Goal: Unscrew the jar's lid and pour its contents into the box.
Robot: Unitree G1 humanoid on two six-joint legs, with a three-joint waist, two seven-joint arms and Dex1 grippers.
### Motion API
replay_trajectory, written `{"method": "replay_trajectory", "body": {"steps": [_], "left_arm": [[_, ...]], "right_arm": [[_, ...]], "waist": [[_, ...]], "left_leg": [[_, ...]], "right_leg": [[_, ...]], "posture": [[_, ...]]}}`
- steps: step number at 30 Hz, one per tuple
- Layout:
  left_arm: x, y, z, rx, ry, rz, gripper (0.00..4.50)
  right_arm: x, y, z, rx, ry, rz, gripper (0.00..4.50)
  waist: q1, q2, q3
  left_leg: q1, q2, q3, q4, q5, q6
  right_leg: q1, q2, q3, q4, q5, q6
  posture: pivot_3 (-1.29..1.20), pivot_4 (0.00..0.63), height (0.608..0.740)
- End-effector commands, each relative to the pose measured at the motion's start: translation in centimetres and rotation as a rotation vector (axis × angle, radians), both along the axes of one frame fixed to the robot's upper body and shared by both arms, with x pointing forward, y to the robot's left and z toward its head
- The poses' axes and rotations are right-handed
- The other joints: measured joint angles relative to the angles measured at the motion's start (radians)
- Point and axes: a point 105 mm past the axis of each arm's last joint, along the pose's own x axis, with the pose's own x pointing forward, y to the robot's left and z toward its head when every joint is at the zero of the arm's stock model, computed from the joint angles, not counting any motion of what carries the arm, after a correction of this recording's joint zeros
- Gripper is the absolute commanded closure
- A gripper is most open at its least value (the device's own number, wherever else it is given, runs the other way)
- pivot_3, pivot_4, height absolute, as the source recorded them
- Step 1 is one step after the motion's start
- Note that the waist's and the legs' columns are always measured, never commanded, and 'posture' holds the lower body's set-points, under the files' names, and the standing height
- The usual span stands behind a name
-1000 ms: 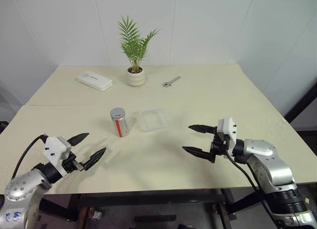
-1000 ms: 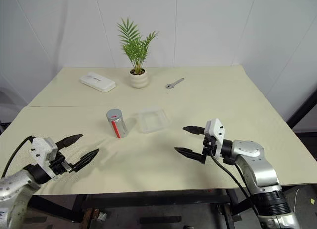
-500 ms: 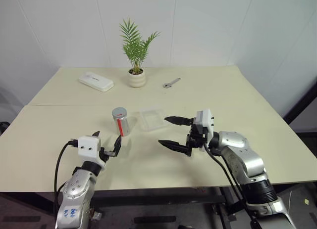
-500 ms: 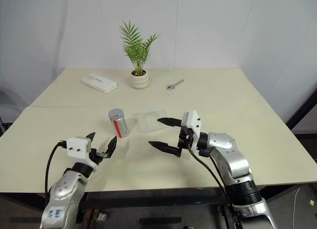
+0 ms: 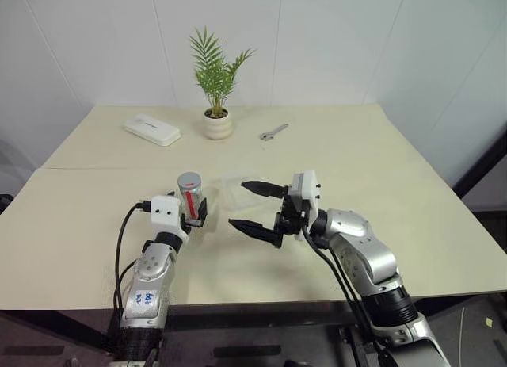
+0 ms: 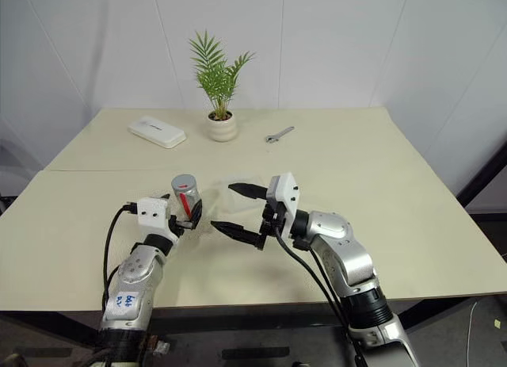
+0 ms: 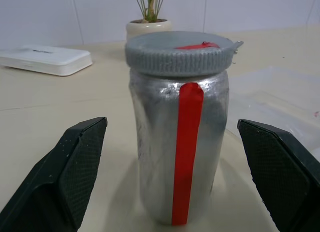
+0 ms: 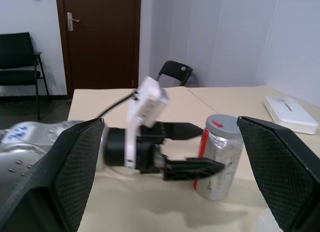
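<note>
The jar point(image 5: 190, 195) stands upright on the table point(image 5: 356, 157), lid point(image 7: 179, 52) fully seated, with the box point(image 5: 244, 189) just beside it on the robot's right. The main hazard is a topple: if one finger of the left gripper point(image 5: 192, 214) meets the jar wall before the other, the light cylinder is likely to be pushed sideways or tipped before the grip closes. A grip taken too high could also clamp the lid and block unscrewing. A second hazard is a collision between the two grippers, since the right gripper point(image 5: 248, 206) hovers close by, above the box and pointing towards the jar. The left gripper is spread wide, fingers flanking the jar on both sides with visible gaps, touching nothing. The right gripper is likewise spread wide and empty, clear of the lid.
</note>
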Motion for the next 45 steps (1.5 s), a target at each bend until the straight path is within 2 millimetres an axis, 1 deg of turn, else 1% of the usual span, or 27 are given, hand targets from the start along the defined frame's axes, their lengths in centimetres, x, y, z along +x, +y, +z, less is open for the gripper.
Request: {"method": "replay_trajectory", "body": {"steps": [1, 5, 6, 8, 14, 15, 18, 19, 22, 24, 26, 28, 30, 33, 38, 41, 45], "left_arm": [[0.8, 0.0, 0.9, 0.026, -0.038, -0.010, 0.04], [1.5, -0.2, 0.8, 0.043, -0.040, -0.013, 0.04], [1.6, -0.1, 0.8, 0.044, -0.038, -0.005, 0.22], [1.7, -0.1, 0.8, 0.037, -0.040, -0.007, 0.63], [1.3, 0.0, 1.3, 0.025, -0.069, -0.037, 2.53], [1.2, 0.1, 1.6, 0.019, -0.084, -0.047, 2.62], [0.4, 0.3, 3.2, -0.012, -0.142, -0.105, 2.62], [0.2, 0.4, 3.5, -0.013, -0.149, -0.118, 2.62], [-2.0, 1.2, 4.9, 0.024, -0.152, -0.247, 2.62], [-3.7, 1.6, 4.9, 0.056, -0.105, -0.362, 2.62], [-4.8, 1.9, 4.8, 0.082, -0.056, -0.431, 2.62], [-6.2, 1.4, 5.1, 0.103, -0.020, -0.515, 2.62], [-7.2, 0.6, 5.2, 0.127, 0.011, -0.590, 2.62], [-7.6, -0.3, 4.9, 0.151, 0.043, -0.628, 2.62], [-7.7, -1.0, 4.8, 0.150, 0.061, -0.657, 2.62], [-7.8, -1.5, 4.7, 0.150, 0.063, -0.676, 2.62], [-8.0, -1.8, 4.8, 0.149, 0.061, -0.684, 2.62]], "right_arm": [[-0.4, 0.6, 1.3, 0.039, -0.053, 0.015, 0.00], [-0.4, 0.6, 1.3, 0.047, -0.052, 0.017, 0.00], [-0.4, 0.6, 1.3, 0.049, -0.052, 0.017, 0.00], [-0.4, 0.4, 1.3, 0.052, -0.052, 0.013, 0.00], [-0.2, 0.1, 1.2, 0.062, -0.047, -0.006, 0.00], [-0.2, 0.1, 1.2, 0.062, -0.045, -0.008, 0.00], [0.0, 0.1, 1.0, 0.062, -0.035, -0.019, 0.00], [0.0, 0.2, 1.0, 0.061, -0.033, -0.022, 0.00], [0.7, 0.3, 1.0, 0.043, 0.005, -0.069, 0.00], [1.0, 0.8, 1.6, 0.047, 0.046, -0.087, 0.00], [0.9, 1.4, 2.2, 0.047, 0.063, -0.079, 0.00], [0.6, 2.4, 2.6, 0.028, 0.077, -0.066, 0.00], [0.4, 3.5, 2.9, 0.010, 0.088, -0.051, 0.00], [0.1, 4.7, 3.1, -0.006, 0.096, -0.035, 0.00], [-0.2, 6.4, 3.2, -0.023, 0.095, -0.011, 0.00], [0.0, 6.7, 3.0, -0.028, 0.094, -0.017, 0.00], [0.8, 6.7, 2.9, -0.034, 0.097, -0.055, 0.00]], "waist": [[0.000, 0.000, 0.000], [0.000, 0.000, 0.000], [0.000, 0.000, 0.000], [0.001, 0.000, 0.000], [0.000, 0.000, 0.000], [0.000, 0.000, 0.000], [0.000, 0.000, 0.000], [-0.001, 0.000, 0.000], [-0.006, 0.000, 0.000], [-0.007, 0.000, 0.000], [-0.007, 0.000, 0.000], [-0.003, 0.000, 0.000], [0.000, 0.000, 0.000], [-0.001, 0.000, 0.000], [-0.001, 0.000, 0.000], [-0.004, 0.000, 0.000], [-0.003, 0.000, 0.000]], "left_leg": [[0.000, 0.000, 0.000, 0.000, 0.000, 0.000], [0.000, 0.000, 0.000, 0.000, -0.001, -0.001], [0.000, 0.000, 0.000, 0.000, -0.001, -0.001], [0.000, 0.000, 0.000, 0.000, -0.001, -0.002], [0.000, 0.001, 0.000, -0.001, -0.002, -0.002], [0.000, 0.001, 0.000, -0.001, -0.002, -0.002], [0.000, 0.001, 0.000, -0.001, -0.002, -0.002], [0.000, 0.001, 0.000, -0.001, -0.002, -0.003], [-0.001, 0.003, 0.000, -0.002, -0.003, -0.004], [0.000, 0.005, 0.001, -0.003, -0.003, -0.004], [-0.001, 0.005, 0.002, -0.005, -0.003, -0.005], [-0.001, 0.006, 0.002, -0.006, -0.003, -0.005], [-0.002, 0.007, 0.002, -0.007, -0.003, -0.005], [-0.002, 0.008, 0.002, -0.007, -0.003, -0.005], [-0.002, 0.008, 0.003, -0.007, -0.003, -0.004], [-0.002, 0.009, 0.004, -0.007, -0.003, -0.004], [-0.002, 0.010, 0.004, -0.007, -0.003, -0.005]], "right_leg": [[0.000, 0.000, 0.000, 0.000, 0.000, 0.000], [0.000, 0.000, 0.000, 0.000, 0.001, 0.003], [0.000, 0.000, 0.000, 0.000, 0.002, 0.004], [0.000, 0.000, 0.000, 0.000, 0.005, 0.010], [0.000, 0.000, 0.000, -0.002, 0.005, 0.010], [0.000, 0.000, 0.000, -0.002, 0.005, 0.010], [0.000, 0.001, 0.000, -0.003, 0.005, 0.010], [0.000, 0.001, 0.000, -0.003, 0.005, 0.010], [-0.001, 0.002, 0.000, -0.003, 0.005, 0.010], [-0.002, 0.004, 0.000, -0.002, 0.004, 0.008], [-0.006, 0.005, 0.001, 0.004, 0.002, 0.004], [-0.010, 0.005, 0.001, 0.009, -0.001, 0.000], [-0.013, 0.007, 0.001, 0.011, -0.002, -0.002], [-0.013, 0.008, 0.001, 0.011, -0.007, -0.012], [-0.013, 0.008, 0.002, 0.011, -0.007, -0.012], [-0.014, 0.008, 0.002, 0.012, -0.007, -0.012], [-0.014, 0.010, 0.002, 0.012, -0.006, -0.011]], "posture": [[0.00, 0.150, 0.740], [0.00, 0.150, 0.740], [0.00, 0.150, 0.740], [0.00, 0.150, 0.740], [0.00, 0.150, 0.740], [0.00, 0.150, 0.740], [0.00, 0.150, 0.740], [0.00, 0.150, 0.740], [0.00, 0.150, 0.740], [0.00, 0.150, 0.740], [0.00, 0.150, 0.740], [0.00, 0.150, 0.740], [0.00, 0.150, 0.740], [0.00, 0.150, 0.740], [0.00, 0.150, 0.740], [0.00, 0.150, 0.740], [0.00, 0.150, 0.740]]}}
